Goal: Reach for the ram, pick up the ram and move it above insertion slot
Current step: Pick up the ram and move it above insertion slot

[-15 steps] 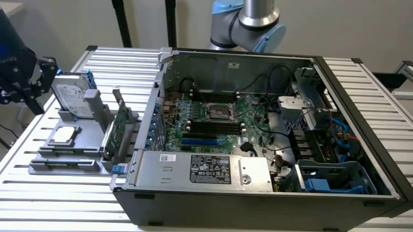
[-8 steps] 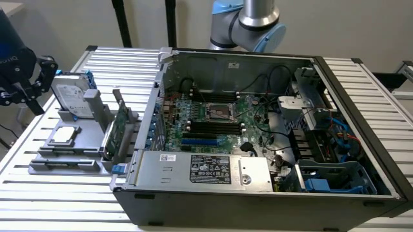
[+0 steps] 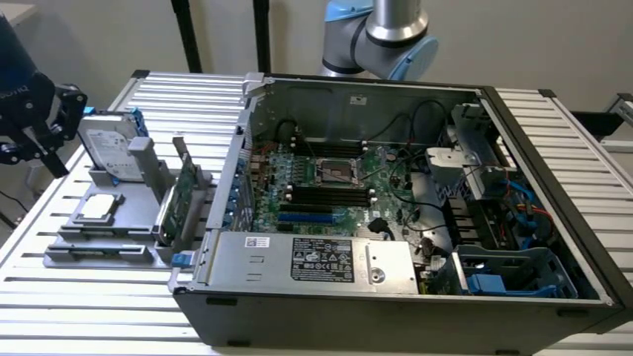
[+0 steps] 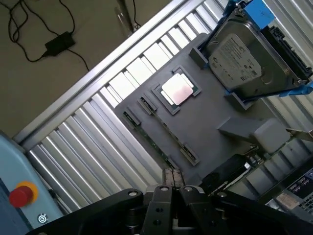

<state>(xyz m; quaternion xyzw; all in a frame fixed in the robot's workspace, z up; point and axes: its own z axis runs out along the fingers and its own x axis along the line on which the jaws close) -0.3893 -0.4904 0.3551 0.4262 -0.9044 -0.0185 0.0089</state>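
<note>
Clenched together and empty, the robot arm's fingers (image 4: 164, 193) hover near the ram (image 4: 154, 145), which sits in a grey holder (image 4: 205, 127) on the slatted worktop (image 4: 98, 142).

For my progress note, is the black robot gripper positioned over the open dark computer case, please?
No: the gripper hangs off the case's side at the exterior view's left, by the grey plastic parts holder.
</note>
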